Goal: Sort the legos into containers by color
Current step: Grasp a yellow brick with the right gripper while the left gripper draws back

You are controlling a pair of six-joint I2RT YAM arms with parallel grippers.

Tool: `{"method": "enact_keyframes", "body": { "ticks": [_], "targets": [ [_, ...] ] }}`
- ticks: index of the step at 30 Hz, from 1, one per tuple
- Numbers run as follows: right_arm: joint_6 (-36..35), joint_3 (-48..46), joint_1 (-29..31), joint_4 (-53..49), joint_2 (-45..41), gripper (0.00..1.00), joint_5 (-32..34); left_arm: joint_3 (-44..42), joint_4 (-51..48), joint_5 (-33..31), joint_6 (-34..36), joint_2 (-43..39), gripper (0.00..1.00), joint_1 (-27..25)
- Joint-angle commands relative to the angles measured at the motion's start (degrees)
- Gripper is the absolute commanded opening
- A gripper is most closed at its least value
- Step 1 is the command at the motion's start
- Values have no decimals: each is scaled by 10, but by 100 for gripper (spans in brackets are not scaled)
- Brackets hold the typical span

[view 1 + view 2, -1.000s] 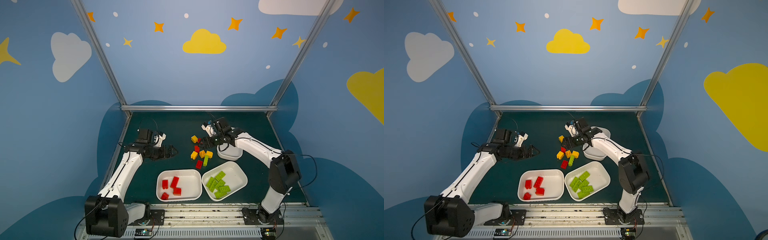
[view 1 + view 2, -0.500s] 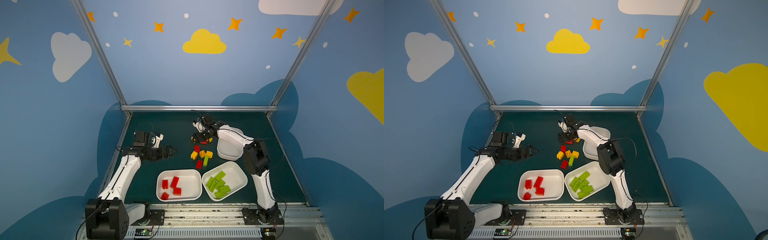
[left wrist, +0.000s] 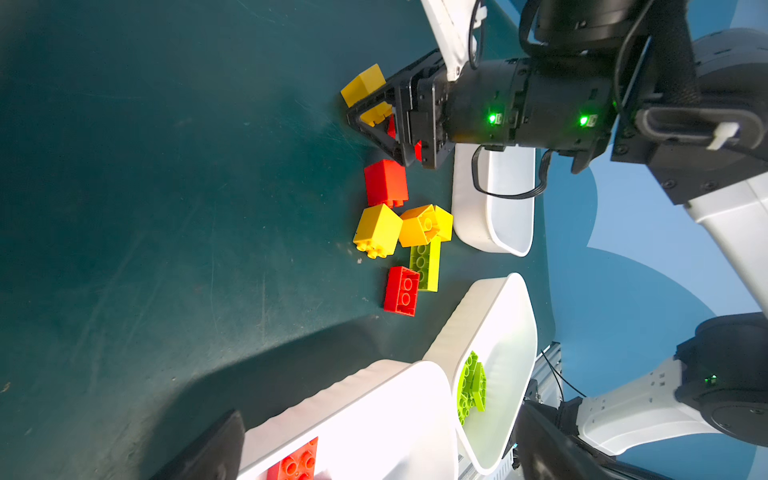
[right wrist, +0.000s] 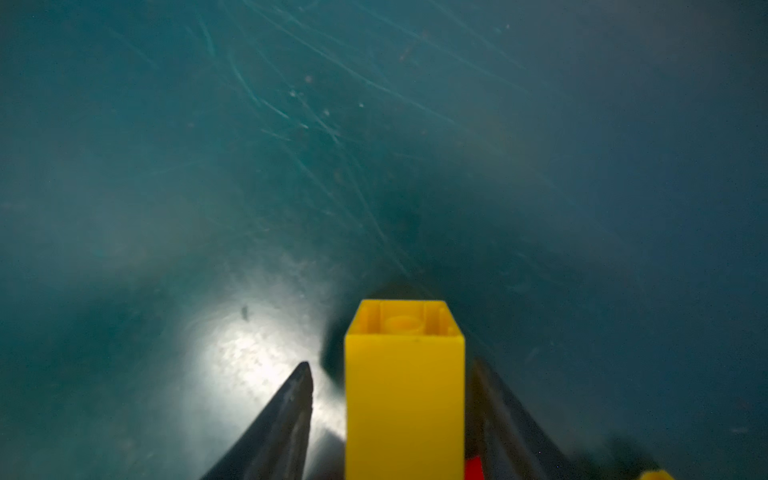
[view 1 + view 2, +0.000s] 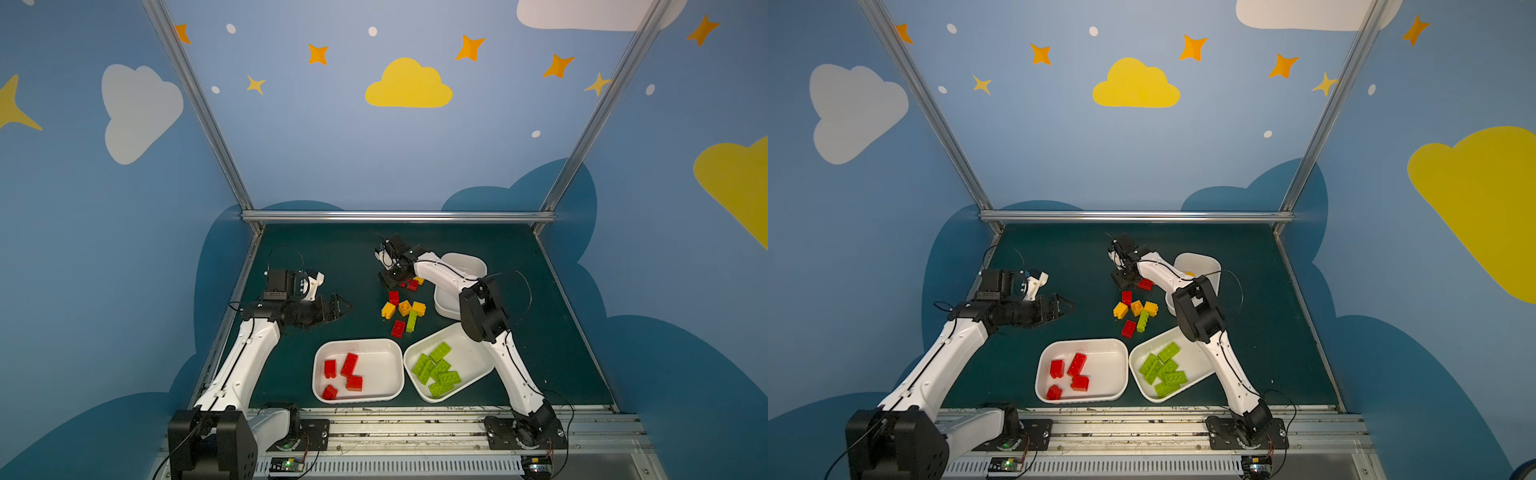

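The right gripper (image 5: pixel 391 279) is low on the dark green mat (image 5: pixel 324 257), at the far end of the pile, and its two fingers (image 4: pixel 291 415) stand on both sides of a yellow brick (image 4: pixel 405 395). The brick lies on its side with the hollow bottom turned away from the wrist. The fingers therefore meet its two flat walls, which I think is chosen because flat walls give a firmer hold than studs. On one side a strip of mat shows between finger and brick, and on the other side the finger is against it or nearly so. The fingers are thus half spread around the brick and do not yet pinch it. The left gripper (image 5: pixel 340 307) hangs over bare mat well apart from the pile, its fingers spread wide and empty, probably to leave room for the other arm. The loose legos (image 5: pixel 403 309), red, yellow, orange and one green, lie to the left of the far tray (image 5: pixel 469 264) and behind the two near trays. The red tray (image 5: pixel 382 365) holds four red bricks and the green tray (image 5: pixel 471 353) several green bricks. The far tray, partly hidden by the right arm, seems meant for yellow.
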Motion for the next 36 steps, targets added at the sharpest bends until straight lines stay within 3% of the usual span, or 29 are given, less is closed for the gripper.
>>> {"method": "enact_keyframes", "body": {
  "ticks": [1,5,9,16,20,27,32,36],
  "targets": [
    [-15,19,7,14,14,54,38,-3,6,11,2,-9,99,4],
    [-18,34,12,5,22,35,58,-4,6,12,3,-8,99,5],
    [-17,37,13,-9,-7,26,79,-6,7,15,3,-8,100,5],
    [-10,-26,-1,-42,-131,23,43,-21,59,72,-17,3,100,4],
    [4,-125,-20,-45,-234,23,31,-30,105,102,-55,17,100,3],
    [56,-305,-88,-45,-390,22,73,-29,135,112,-72,35,100,-3],
    [107,-405,-145,-20,-446,20,82,-28,151,112,-82,50,99,-15],
    [142,-440,-176,3,-433,20,69,-24,154,104,-84,60,99,-27]
  ]
}}
